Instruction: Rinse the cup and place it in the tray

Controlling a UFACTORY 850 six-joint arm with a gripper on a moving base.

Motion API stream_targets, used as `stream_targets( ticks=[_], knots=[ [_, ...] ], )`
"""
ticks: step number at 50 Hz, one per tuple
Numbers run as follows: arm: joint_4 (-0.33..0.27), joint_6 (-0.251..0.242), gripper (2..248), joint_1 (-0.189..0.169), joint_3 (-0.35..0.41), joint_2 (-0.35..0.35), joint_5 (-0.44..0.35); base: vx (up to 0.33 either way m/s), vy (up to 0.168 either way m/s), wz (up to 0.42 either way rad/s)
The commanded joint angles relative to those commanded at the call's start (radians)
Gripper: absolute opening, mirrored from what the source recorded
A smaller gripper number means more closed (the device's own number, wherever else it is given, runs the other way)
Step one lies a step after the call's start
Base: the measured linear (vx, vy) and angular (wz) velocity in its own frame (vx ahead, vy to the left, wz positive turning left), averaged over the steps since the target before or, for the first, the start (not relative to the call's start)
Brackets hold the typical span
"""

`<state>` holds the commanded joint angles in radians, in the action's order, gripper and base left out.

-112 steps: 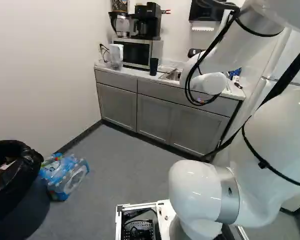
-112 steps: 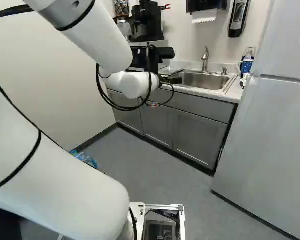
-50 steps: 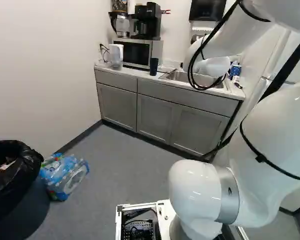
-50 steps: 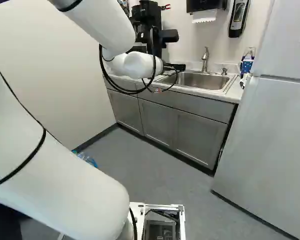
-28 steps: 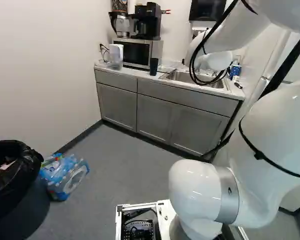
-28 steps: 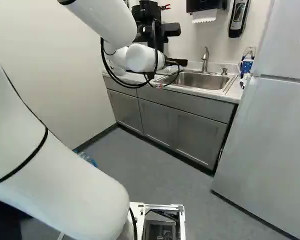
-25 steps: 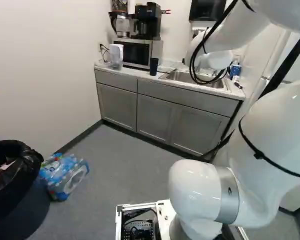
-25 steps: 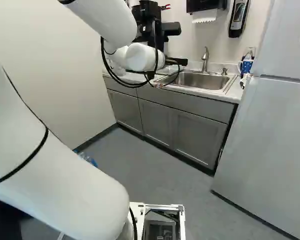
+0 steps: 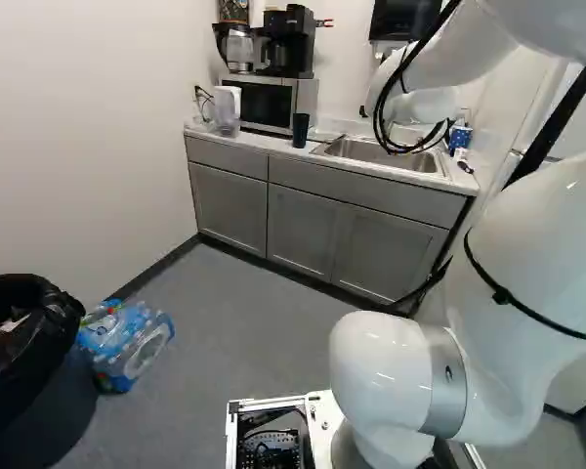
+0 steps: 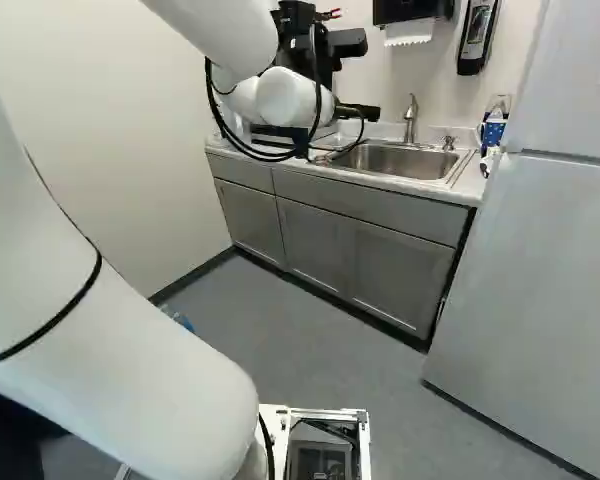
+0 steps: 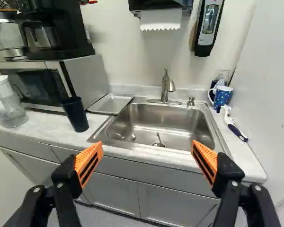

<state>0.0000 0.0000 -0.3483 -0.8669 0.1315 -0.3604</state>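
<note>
Dk cup [image 9: 301, 131] on cntr [image 9: 264, 144] nr microwave [image 9: 260, 104] & sink [image 9: 386, 157], btls [image 9: 125, 342] by bin [image 9: 44, 415], white arm [image 9: 532, 264] at R

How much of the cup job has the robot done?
None that I can see: the dark cup stands on the counter, not in the tray. The gripper is open and holds nothing. Probably left: grab that cup, rinse it at the sink, then put it in the tray.
</note>
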Motion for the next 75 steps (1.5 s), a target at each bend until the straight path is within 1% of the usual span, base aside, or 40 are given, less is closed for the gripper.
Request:
stream_targets(
  ticks=[22,49,75],
  knots=[
    [0.000,0.000,247,-0.006,-0.049,-0.004,0.038,0.000,0.000,0.000],
    [0.000,0.000,247,-0.011,-0.107,-0.006,0.051,0.000,0.000,0.000],
    [0.000,0.000,247,-0.011,-0.107,-0.006,0.051,0.003,0.000,-0.001]
  ],
)
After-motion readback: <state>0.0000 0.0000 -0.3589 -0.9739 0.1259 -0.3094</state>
